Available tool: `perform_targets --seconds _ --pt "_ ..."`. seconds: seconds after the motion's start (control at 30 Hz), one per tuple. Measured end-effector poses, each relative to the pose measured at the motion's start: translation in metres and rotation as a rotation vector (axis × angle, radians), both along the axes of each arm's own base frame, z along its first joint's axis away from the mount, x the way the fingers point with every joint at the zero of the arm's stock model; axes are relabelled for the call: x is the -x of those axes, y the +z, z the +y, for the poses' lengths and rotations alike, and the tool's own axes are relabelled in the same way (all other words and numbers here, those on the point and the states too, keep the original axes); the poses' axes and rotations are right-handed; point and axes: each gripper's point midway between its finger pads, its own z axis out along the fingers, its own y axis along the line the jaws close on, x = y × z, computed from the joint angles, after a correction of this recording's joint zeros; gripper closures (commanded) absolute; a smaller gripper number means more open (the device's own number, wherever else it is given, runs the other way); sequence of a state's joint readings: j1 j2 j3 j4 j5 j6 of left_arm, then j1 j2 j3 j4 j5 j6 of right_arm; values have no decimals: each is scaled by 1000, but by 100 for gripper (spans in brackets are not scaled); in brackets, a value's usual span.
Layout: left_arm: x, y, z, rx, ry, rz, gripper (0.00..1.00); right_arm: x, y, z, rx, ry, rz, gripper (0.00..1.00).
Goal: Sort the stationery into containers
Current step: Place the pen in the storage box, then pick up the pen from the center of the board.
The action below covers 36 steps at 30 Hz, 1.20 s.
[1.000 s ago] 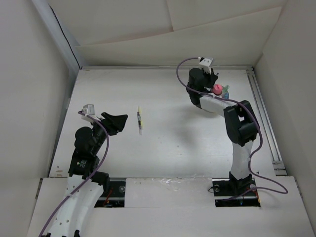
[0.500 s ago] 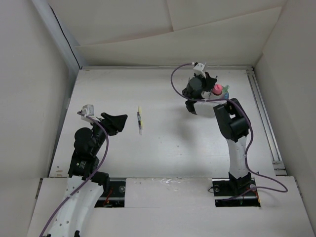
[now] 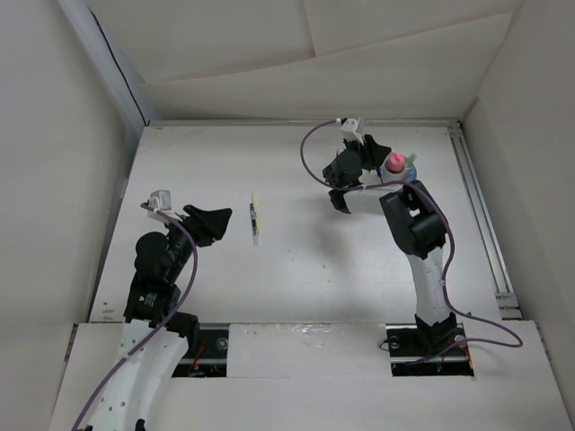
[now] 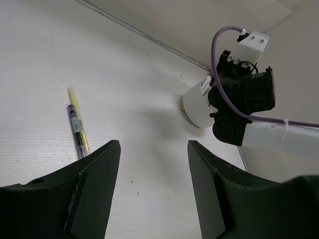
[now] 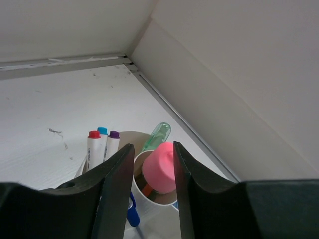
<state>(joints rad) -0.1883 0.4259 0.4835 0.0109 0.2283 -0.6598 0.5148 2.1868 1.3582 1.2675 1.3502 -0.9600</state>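
Observation:
The white cup stands at the far right of the table, with a pink rounded piece sticking out of it. In the right wrist view the cup holds the pink piece, with a green piece behind it and several white markers with red, blue and purple caps in another container to its left. My right gripper is open and empty just left of the cup; it also shows in the right wrist view. A yellow pen and a blue pen lie side by side on the table. My left gripper is open and empty, near the pens.
A metal rail runs along the table's right edge next to the cup. White walls close in the table at the back and on both sides. The right arm reaches across in front of the cup in the left wrist view.
My right gripper has swung left and turned, coming off the cup top to its left side. The left arm and the pens have not moved.

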Motion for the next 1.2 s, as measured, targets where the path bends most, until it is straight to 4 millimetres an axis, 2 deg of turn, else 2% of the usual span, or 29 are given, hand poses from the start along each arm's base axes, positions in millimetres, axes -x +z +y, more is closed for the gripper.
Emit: perform_targets --seconds 0.23,0.43,0.53,0.57,0.67,0.7,0.77,0.83,0.93,0.97,1.0,1.03,1.07,1.17,1.2 --pt "0 0 0 0 0 0 47 5 3 17 2 30 4 53" --pt "0 0 0 0 0 1 47 20 32 55 -45 112 -58 53" --pt "0 -1 0 -1 2 3 47 31 47 81 -89 172 -103 60" --pt "0 -1 1 -1 3 3 47 34 51 91 -103 198 -111 67" --pt "-1 -2 3 -3 16 11 47 43 56 136 -155 329 -113 77" --pt "-1 -3 4 -5 23 17 47 43 58 157 -171 401 -102 88" --pt "-2 -5 7 -10 43 32 47 42 58 203 -247 586 -77 98" --pt "-3 -6 11 -14 66 48 47 47 53 246 -359 782 -32 100" --pt "-5 -8 17 -17 105 68 47 57 37 290 -526 985 87 100" --pt "-5 -9 19 -17 115 75 47 59 31 303 -574 1036 134 99" --pt "-5 -10 21 -17 127 83 47 61 24 314 -616 1071 178 90" --pt "-5 -11 22 -18 136 89 47 61 17 325 -655 1097 218 72" --pt "-5 -12 23 -19 143 94 47 61 9 334 -686 1107 254 64" --pt "-5 -16 25 -20 156 108 47 54 -19 362 -732 1119 365 46" --pt "-5 -17 25 -21 156 112 47 50 -36 375 -746 1122 418 43"
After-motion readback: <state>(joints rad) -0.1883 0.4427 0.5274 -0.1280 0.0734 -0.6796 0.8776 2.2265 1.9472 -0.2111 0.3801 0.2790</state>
